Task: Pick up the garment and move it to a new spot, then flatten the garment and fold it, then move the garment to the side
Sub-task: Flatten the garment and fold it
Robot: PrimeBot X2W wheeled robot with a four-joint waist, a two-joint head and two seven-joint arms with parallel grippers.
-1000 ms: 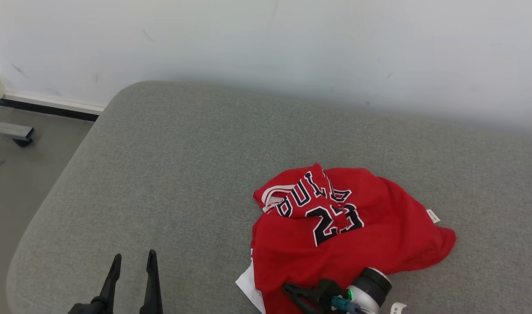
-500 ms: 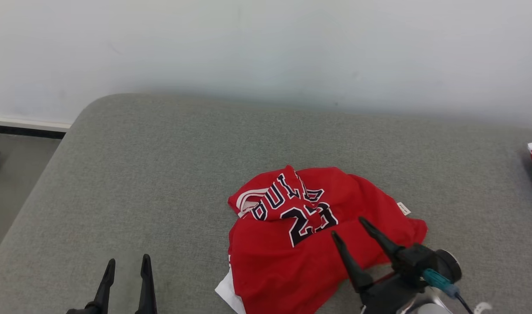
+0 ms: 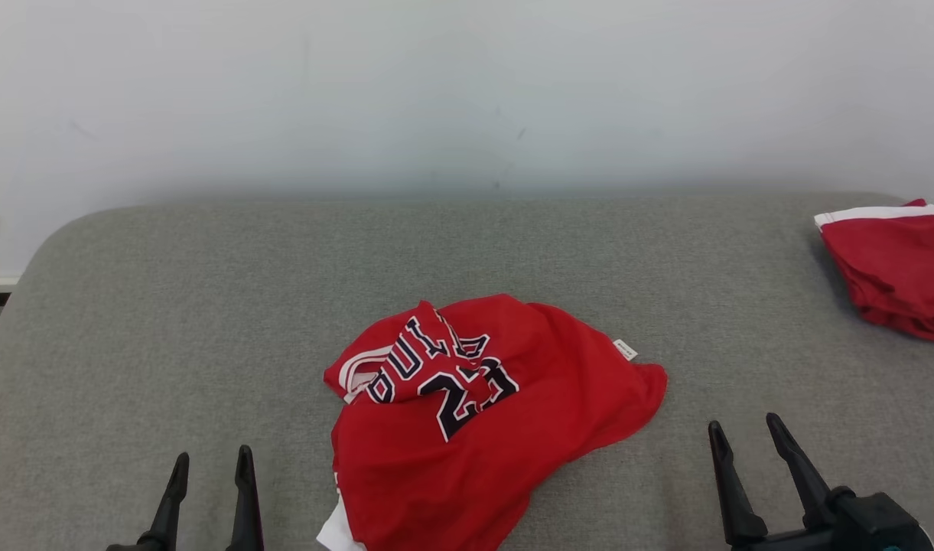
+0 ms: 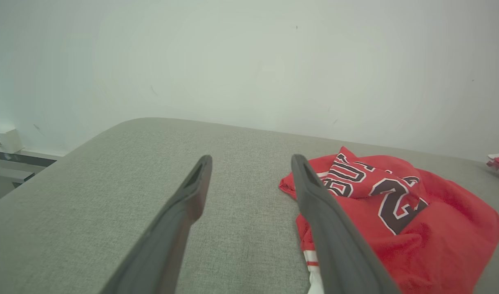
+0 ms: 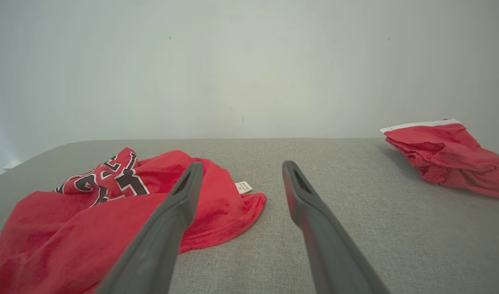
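- Down at the near edge, the left gripper point(image 3: 213, 454) and right gripper point(image 3: 743, 421) both hover over the grey cushion point(image 3: 168, 306), jaws spread wide, each holding nothing.
- Between them lies the jersey point(image 3: 505, 428), touching neither gripper: it is to the right of the left gripper and to the left of the right one.
- The heap's long axis runs from near-left to far-right. The left gripper looks closer to the near bulk, and the right gripper looks closer to the far hem corner, so each arm probably has its own end to take.
- The jersey is red and crumpled, folded over itself, with dark white-edged lettering and numbers twisted on top. A white layer point(image 3: 333, 532) pokes out beneath its near edge.
- A small label point(image 3: 625, 350) sticks out at its far right edge.
- Flattening looks not yet begun.
- Farther right, well apart, a second red garment point(image 3: 891, 268) with white trim sits near the cushion's back.
- Behind it all is a plain pale wall point(image 3: 467, 92).
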